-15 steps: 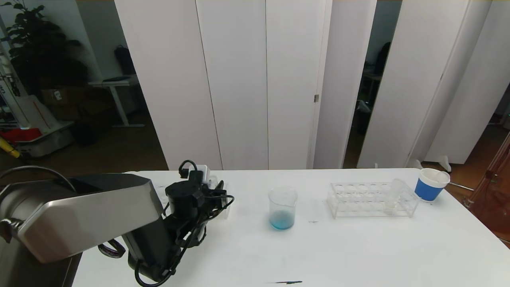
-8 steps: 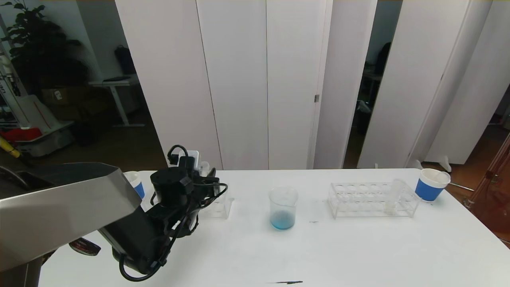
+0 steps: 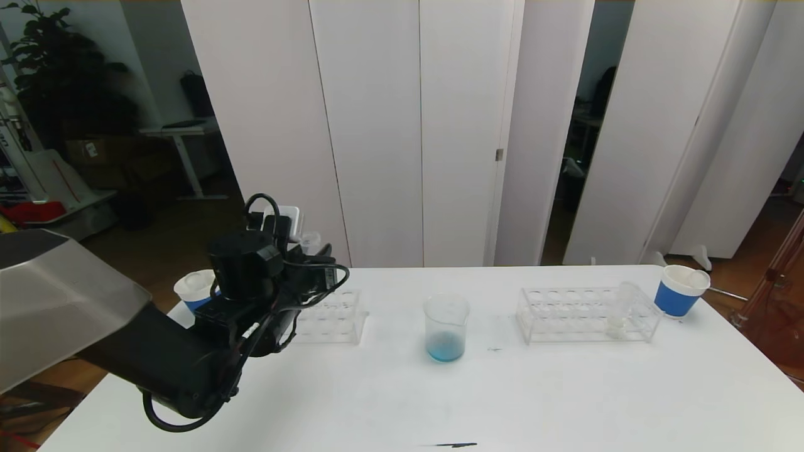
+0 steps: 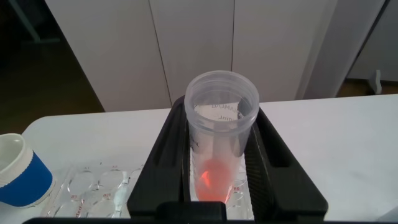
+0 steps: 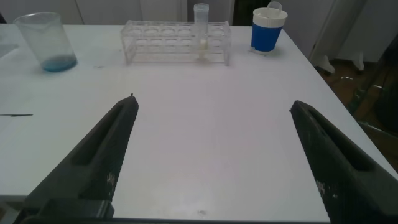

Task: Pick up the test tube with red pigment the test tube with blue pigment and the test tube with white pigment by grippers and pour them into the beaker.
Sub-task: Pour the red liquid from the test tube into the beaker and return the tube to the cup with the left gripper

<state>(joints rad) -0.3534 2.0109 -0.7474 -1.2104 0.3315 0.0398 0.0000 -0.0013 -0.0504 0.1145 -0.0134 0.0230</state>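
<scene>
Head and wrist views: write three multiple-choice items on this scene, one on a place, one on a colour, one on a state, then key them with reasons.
1. Where does the beaker stand?
A. between the two clear racks
B. inside the right rack
C. at the table's near edge

2. What colour is the liquid in the tube held by the left tool?
A. blue
B. red-orange
C. green

3. How is the right tool?
A. shut on a tube
B. shut on nothing
C. open, holding nothing

Answers:
1 A: in the head view it sits on the table between the left rack and the right rack.
2 B: the left wrist view shows red-orange at the bottom of the held test tube.
3 C: its fingers stand wide apart over bare table.
</scene>
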